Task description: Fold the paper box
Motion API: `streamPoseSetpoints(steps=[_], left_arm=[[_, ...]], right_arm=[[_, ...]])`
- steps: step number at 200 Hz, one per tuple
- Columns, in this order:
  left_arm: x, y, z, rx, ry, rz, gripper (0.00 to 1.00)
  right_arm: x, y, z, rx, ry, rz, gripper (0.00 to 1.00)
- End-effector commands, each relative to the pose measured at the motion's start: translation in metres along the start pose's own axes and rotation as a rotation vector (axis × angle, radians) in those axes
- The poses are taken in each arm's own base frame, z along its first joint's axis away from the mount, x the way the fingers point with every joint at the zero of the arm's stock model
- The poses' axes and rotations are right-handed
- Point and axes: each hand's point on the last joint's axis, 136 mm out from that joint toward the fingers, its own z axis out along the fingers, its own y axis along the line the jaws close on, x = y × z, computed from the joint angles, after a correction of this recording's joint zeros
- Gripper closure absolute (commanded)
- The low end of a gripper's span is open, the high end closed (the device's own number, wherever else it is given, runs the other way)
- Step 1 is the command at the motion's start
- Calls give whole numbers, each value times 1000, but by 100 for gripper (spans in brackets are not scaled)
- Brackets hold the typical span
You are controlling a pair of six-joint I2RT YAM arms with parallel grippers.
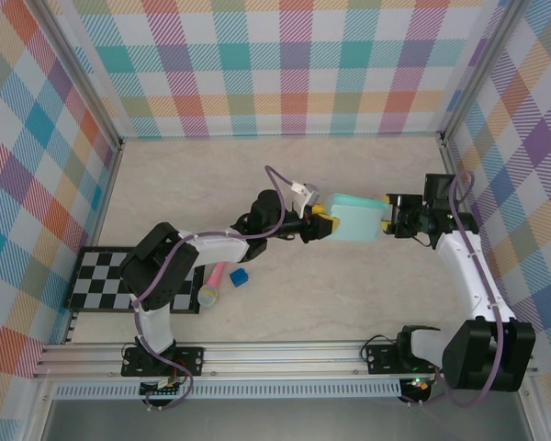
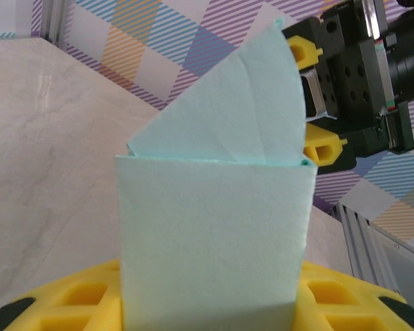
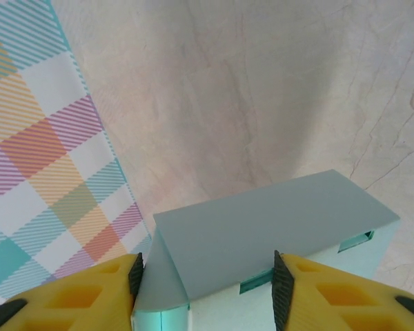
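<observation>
Horizontally, left end effector (image 1: 327, 220) holds paper box (image 1: 358, 219) facing right end effector (image 1: 387, 212).

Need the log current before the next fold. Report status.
Left gripper shut on paper box. Right gripper straddles its other end, grip unclear. Pink marker, blue cube well aside.

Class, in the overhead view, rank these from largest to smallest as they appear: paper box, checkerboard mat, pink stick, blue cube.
1. checkerboard mat, though partly covered
2. paper box
3. pink stick
4. blue cube

Overhead far; wrist views close, share paper box (image 1: 356, 219).
</observation>
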Motion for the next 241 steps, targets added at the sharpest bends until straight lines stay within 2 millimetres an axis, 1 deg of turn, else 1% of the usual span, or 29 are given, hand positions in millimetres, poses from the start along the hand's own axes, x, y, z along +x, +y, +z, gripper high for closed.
streamPoseSetpoints(steps=[1,15,26,50,55,56,57,62,65,77,89,108,126,142,149,160,162,169,180,185,187,192,205,214,230,241], left_arm=[[-70,1,-5,-46,-236,-19,87],[-72,0,-5,-48,-251,-34,86],[-72,-2,-3,-44,-253,-40,86],[-68,-7,2,-42,-250,-46,86],[-68,-7,3,-46,-254,-51,86],[-67,-6,3,-48,-253,-53,86],[-67,-6,3,-48,-254,-54,86],[-66,-6,3,-51,-255,-58,87],[-65,-7,4,-50,-256,-60,87],[-65,-5,5,-53,-263,-69,86],[-64,-6,5,-50,-263,-69,86],[-63,-6,6,-49,-259,-59,86],[-62,-7,6,-47,-253,-32,86],[-57,-10,7,-36,-223,31,86],[-53,-10,7,-37,-205,66,86],[-47,-9,5,-48,-183,99,86],[-46,-9,5,-48,-179,103,86],[-44,-11,5,-44,-165,117,86],[-44,-14,5,-32,-155,121,86],[-45,-15,4,-28,-157,117,86],[-46,-15,4,-28,-158,115,86],[-47,-16,4,-27,-161,106,87],[-51,-14,4,-37,-173,70,86],[-55,-14,4,-39,-182,44,86],[-63,-16,4,-25,-205,-3,87],[-69,-20,4,-6,-224,-24,86]], right_arm=[[-8,-18,3,42,-48,84,51],[-9,-15,4,22,-55,110,49],[-9,-10,6,-21,-51,135,46],[-4,2,7,-91,-30,180,46],[-3,3,5,-99,-31,186,48],[-3,3,5,-100,-31,189,51],[-3,3,5,-100,-31,189,51],[-3,3,4,-104,-32,198,61],[-3,3,4,-104,-31,206,63],[-2,1,3,-109,-29,219,63],[-2,1,3,-106,-28,199,68],[1,-12,6,-49,-16,193,68],[1,-24,8,-14,-9,170,61],[-5,-19,-1,-17,-35,71,53],[-9,-16,-8,-15,-53,28,41],[-12,-7,-15,-26,-59,-21,37],[-13,-6,-16,-29,-59,-25,31],[-13,-1,-19,-33,-51,-41,17],[-13,9,-23,-46,-44,-73,12],[-12,13,-24,-49,-41,-86,4],[-12,15,-25,-50,-40,-91,2],[-11,20,-26,-60,-38,-111,0],[-9,33,-28,-87,-28,-144,0],[-6,42,-26,-124,-4,-159,0],[-2,42,-17,-122,38,-111,0],[0,45,-12,-127,66,-108,0]])
